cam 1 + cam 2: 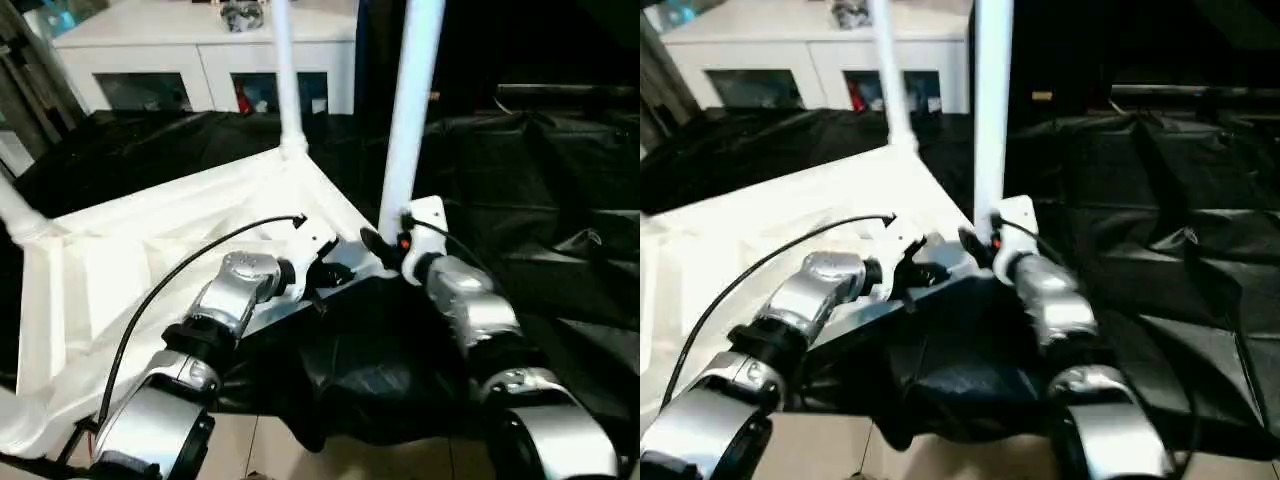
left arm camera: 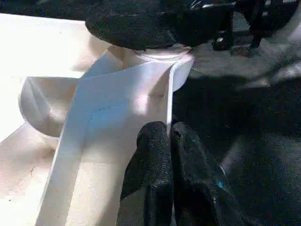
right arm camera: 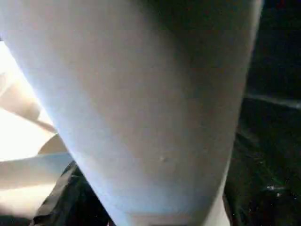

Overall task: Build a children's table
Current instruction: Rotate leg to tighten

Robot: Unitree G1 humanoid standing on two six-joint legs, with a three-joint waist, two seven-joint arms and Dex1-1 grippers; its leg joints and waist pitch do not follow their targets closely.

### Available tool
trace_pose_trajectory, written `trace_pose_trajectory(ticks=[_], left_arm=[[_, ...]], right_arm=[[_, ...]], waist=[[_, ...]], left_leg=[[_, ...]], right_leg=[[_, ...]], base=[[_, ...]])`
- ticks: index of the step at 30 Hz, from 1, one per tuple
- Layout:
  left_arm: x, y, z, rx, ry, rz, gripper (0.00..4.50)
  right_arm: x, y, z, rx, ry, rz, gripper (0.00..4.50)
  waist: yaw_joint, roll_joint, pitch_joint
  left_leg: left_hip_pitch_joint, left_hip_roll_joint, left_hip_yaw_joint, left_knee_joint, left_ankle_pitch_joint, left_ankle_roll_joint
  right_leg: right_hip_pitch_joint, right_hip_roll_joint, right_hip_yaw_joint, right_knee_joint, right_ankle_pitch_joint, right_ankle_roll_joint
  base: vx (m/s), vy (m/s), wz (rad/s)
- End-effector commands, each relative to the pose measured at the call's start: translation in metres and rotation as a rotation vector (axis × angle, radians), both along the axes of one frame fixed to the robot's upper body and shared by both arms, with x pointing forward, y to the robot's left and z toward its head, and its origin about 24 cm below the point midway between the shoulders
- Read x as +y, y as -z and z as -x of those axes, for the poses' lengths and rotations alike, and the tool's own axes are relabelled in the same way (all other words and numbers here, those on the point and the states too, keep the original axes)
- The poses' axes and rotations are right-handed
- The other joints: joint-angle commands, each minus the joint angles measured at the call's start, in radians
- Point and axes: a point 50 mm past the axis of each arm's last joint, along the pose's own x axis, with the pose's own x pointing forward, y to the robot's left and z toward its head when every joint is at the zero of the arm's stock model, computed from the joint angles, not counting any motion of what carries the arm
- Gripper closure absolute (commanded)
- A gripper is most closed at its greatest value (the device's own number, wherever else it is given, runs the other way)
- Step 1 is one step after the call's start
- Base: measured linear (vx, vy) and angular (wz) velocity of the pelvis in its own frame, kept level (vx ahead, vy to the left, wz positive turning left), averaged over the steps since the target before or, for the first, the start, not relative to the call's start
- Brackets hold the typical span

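Left eye view shows you the children's table upside down on the black-draped work table, its smooth white plastic underside ribbed and walled. Round tubular legs rise from it: one at the far corner, one at the near right corner. Your left gripper sits at the top's near rim; your right gripper is at the base of the near right leg. A white cabinet with glass doors stands beyond.

Left wrist view gives you the black fingers clenched on the thin upright wall of the top, just short of the rounded corner socket.

Right wrist view puts the smooth leg right against the lens; you cannot tell whether that gripper grasps it. Crinkled black cloth lies behind.
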Motion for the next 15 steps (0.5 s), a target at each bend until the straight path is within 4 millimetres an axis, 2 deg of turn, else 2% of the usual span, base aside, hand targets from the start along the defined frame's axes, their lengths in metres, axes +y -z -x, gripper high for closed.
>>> trace_pose_trajectory(ticks=[1,3,6,7,8,11,12,13,15], left_arm=[[-0.017,-0.02,-0.009,-0.077,-0.008,0.037,4.5],[-0.016,-0.019,-0.008,-0.073,0.007,0.038,4.5],[-0.012,-0.018,-0.004,-0.064,0.058,0.041,4.5],[-0.012,-0.018,-0.004,-0.064,0.058,0.041,4.5],[-0.01,-0.017,-0.002,-0.059,0.087,0.043,4.5],[-0.003,-0.014,0.005,-0.033,0.177,0.039,4.5],[-0.002,-0.014,0.006,-0.03,0.189,0.038,4.5],[0.003,-0.014,0.009,-0.024,0.229,0.036,4.5],[0.006,-0.013,0.011,-0.016,0.245,0.035,4.5]], right_arm=[[0.049,0.035,0.026,0.157,-0.191,0.001,1.57],[0.051,0.035,0.026,0.161,-0.208,-0.023,1.21],[0.047,0.03,0.025,0.127,-0.263,-0.015,1.18],[0.047,0.03,0.025,0.127,-0.263,-0.015,0.92],[0.045,0.027,0.024,0.11,-0.29,-0.005,0.92],[0.038,0.021,0.025,0.076,-0.407,-0.006,0.92],[0.037,0.021,0.026,0.072,-0.428,-0.006,0.92],[0.03,0.018,0.029,0.064,-0.508,-0.013,0.92],[0.026,0.017,0.031,0.062,-0.555,-0.015,0.92]], waist=[[0.004,-0.009,-0.062],[0.001,-0.008,-0.059],[-0.003,-0.008,-0.056],[-0.004,-0.008,-0.056],[-0.006,-0.007,-0.056],[-0.005,-0.004,-0.058],[-0.004,-0.004,-0.061],[-0.003,-0.004,-0.061],[0.0,-0.003,-0.064]], left_leg=[[0.0,0.011,-0.005,-0.062,-0.234,0.029],[0.0,0.012,-0.003,-0.063,-0.239,0.05],[0.0,0.014,-0.004,-0.067,-0.277,0.05],[-0.001,0.014,-0.005,-0.068,-0.276,0.049],[0.001,0.014,-0.004,-0.067,-0.276,0.048],[-0.002,0.016,-0.003,-0.064,-0.26,0.059],[-0.002,0.017,-0.002,-0.061,-0.232,0.072],[-0.001,0.018,-0.001,-0.059,-0.223,0.08],[-0.001,0.019,-0.001,-0.057,-0.212,0.087]], right_leg=[[0.052,-0.048,0.032,-0.078,-0.162,-0.229],[0.055,-0.048,0.03,-0.078,-0.146,-0.248],[0.056,-0.049,0.029,-0.084,-0.21,-0.235],[0.056,-0.049,0.029,-0.083,-0.214,-0.233],[0.055,-0.049,0.03,-0.084,-0.214,-0.234],[0.058,-0.048,0.029,-0.079,-0.17,-0.247],[0.059,-0.047,0.029,-0.073,-0.115,-0.265],[0.059,-0.046,0.028,-0.072,-0.091,-0.275],[0.061,-0.046,0.028,-0.067,-0.065,-0.286]], base=[[0.0,0.0,0.0],[0.0,0.0,0.0],[0.0,0.0,0.0],[0.0,0.0,0.0],[0.0,0.0,0.0],[0.0,0.0,0.0],[0.0,0.0,0.0],[0.0,0.0,0.0],[0.0,0.0,0.0]])
